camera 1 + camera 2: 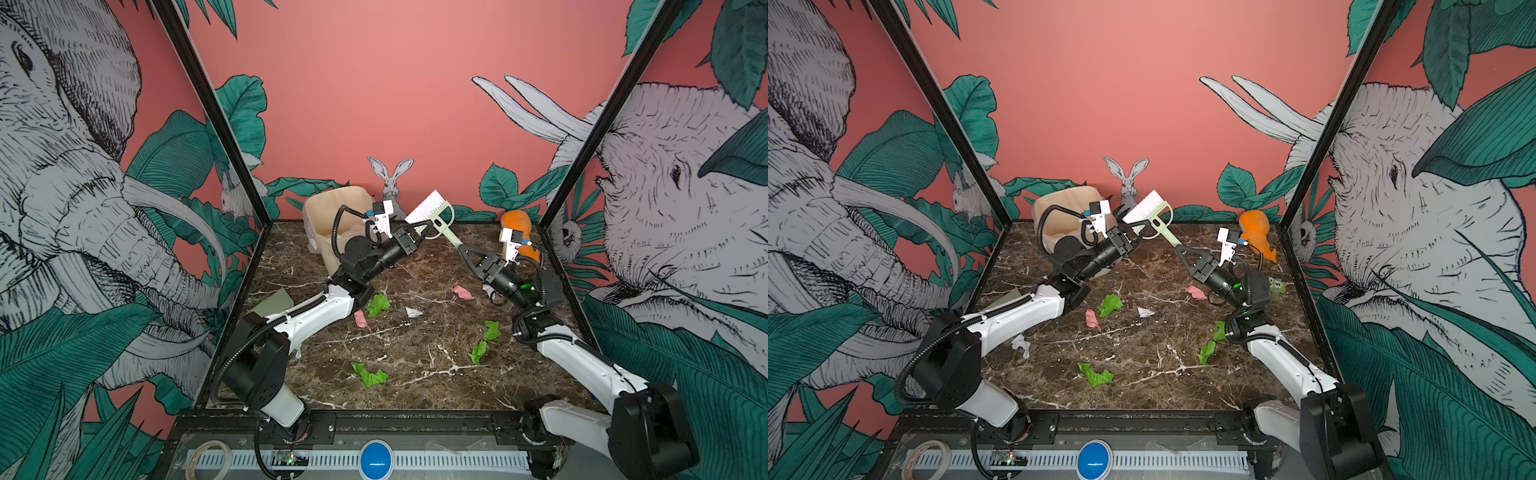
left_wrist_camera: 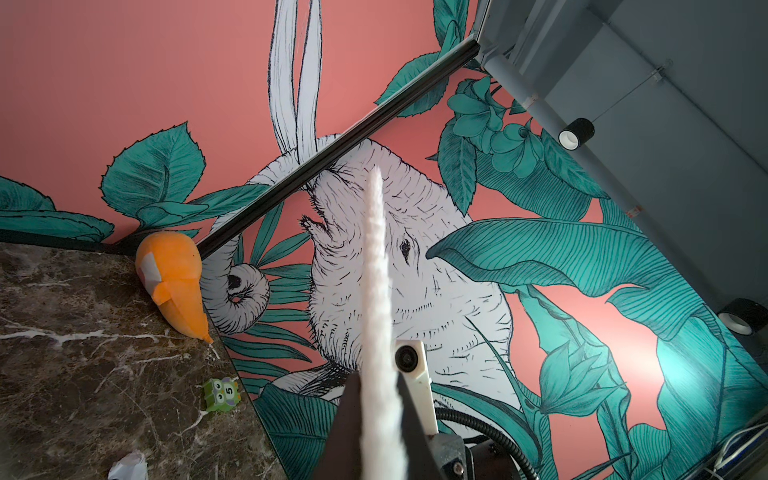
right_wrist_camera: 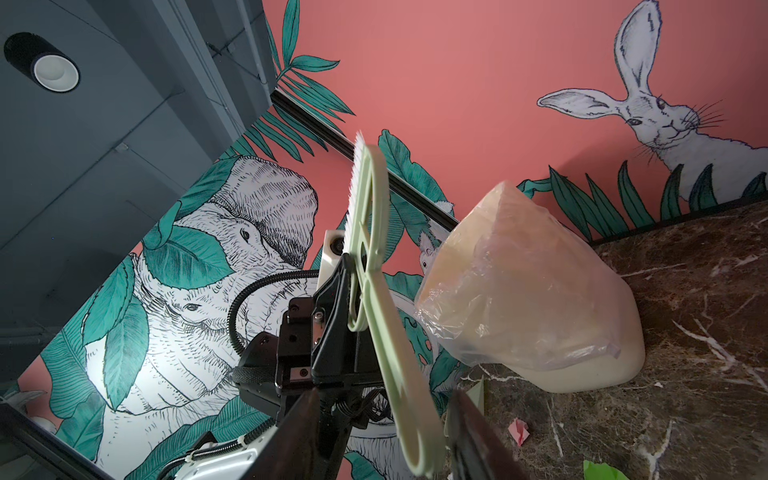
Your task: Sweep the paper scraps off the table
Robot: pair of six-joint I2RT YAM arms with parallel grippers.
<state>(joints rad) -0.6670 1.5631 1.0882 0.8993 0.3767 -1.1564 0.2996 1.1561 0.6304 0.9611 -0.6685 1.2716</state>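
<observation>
Left gripper (image 1: 424, 230) clamped on the brush (image 1: 429, 206) beside its bristles — right gripper (image 1: 462, 249) had jaws apart around the handle end
Paper scraps (image 1: 377, 305) lay scattered over the table (image 1: 415, 345) — brush held clear above them

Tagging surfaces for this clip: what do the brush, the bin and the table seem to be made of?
Brush: likely pale green moulded plastic, matte, with clean cut-outs; white bristles look synthetic, fine and even. Bin: smooth cream plastic, lined with thin clear film that wrinkles and glints. Table: dark brown marble look with white veins; real stone or printed laminate, cannot tell.
</observation>
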